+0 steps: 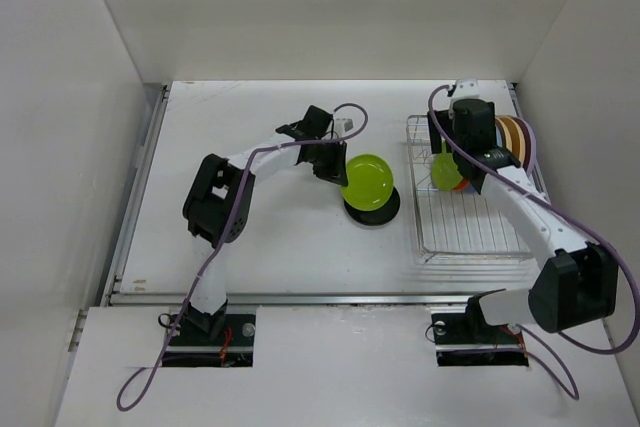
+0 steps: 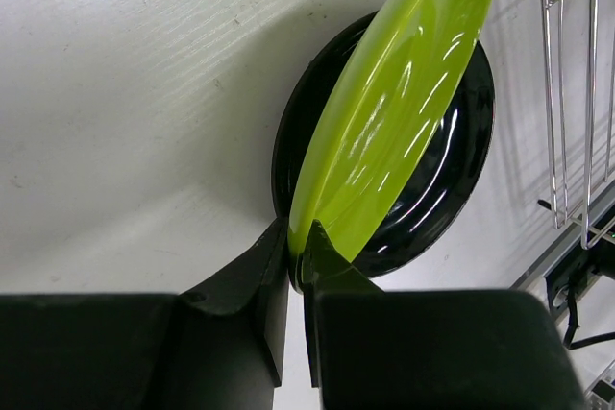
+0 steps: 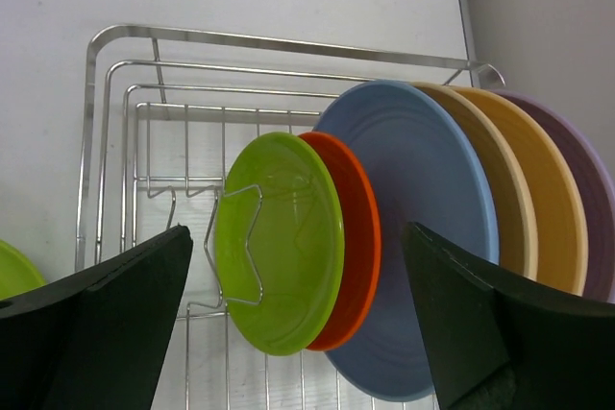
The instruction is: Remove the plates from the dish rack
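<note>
— Plates [image 1: 508, 137] in the dish rack [image 3: 115, 93]: which ones do you count?

— Six stand on edge at its far end: a small lime green plate [image 3: 279, 256] in front, then an orange plate [image 3: 363, 237], a light blue plate [image 3: 423, 199], a tan plate [image 3: 502, 199], a yellow-orange plate [image 3: 550, 199] and a lavender plate [image 3: 594, 180] at the back. Two more are out on the table [image 1: 270, 247]: a black plate [image 2: 452, 170] lying flat, and a large lime green plate [image 2: 394, 122] tilted above it.

— What has hold of that one?

— The left gripper [image 2: 296, 266], pinched tight on its rim. Whether its far edge touches the black plate, I cannot tell.

— And the right gripper [image 3: 298, 229]?

— Jaws wide apart, holding nothing, hovering near the front of the row.

— How is this done well?

— I'd level the large plate over the middle of the black one, lower it until it rests, and only then let go; released on a tilt, it would probably slide off. On the right, the fingers should straddle the small lime rim alone, because the orange plate sits close behind and could get pinched with it. A bent wire [image 3: 240, 191] stands in front of that plate, so I'd lift straight up before swinging out.
</note>
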Motion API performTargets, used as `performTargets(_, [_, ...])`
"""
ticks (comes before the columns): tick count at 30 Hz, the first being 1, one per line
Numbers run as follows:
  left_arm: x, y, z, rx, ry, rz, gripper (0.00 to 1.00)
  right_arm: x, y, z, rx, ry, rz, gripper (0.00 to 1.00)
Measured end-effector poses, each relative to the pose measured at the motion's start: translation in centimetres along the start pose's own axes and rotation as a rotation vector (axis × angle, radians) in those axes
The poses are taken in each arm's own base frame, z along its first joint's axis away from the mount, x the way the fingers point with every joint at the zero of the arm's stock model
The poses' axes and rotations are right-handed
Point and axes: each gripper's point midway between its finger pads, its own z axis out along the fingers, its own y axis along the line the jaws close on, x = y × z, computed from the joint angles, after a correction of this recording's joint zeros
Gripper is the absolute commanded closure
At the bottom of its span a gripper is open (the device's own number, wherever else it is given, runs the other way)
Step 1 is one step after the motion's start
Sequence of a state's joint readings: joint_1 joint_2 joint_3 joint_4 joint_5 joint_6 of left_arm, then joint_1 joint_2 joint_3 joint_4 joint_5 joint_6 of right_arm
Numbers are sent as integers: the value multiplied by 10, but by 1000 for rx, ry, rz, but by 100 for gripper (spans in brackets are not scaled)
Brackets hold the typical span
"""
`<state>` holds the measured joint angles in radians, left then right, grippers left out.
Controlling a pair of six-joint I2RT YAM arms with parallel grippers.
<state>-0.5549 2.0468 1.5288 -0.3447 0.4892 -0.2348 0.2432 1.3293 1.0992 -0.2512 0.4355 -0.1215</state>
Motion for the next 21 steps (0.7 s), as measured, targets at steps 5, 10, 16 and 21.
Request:
performTargets(5, [1,0,1,1,10,-9,94,16,6,13,0,62,-47,18])
performTargets(10, [4,3,3,-12,21,-17,84,35,8,21,7,125,-92,33])
performTargets(16, [11,8,5,-31,46,-31,79,44,6,25,26,162,-121,42])
performTargets(21, [12,9,5,-36,49,-33,74,44,1,25,42,165,-122,44])
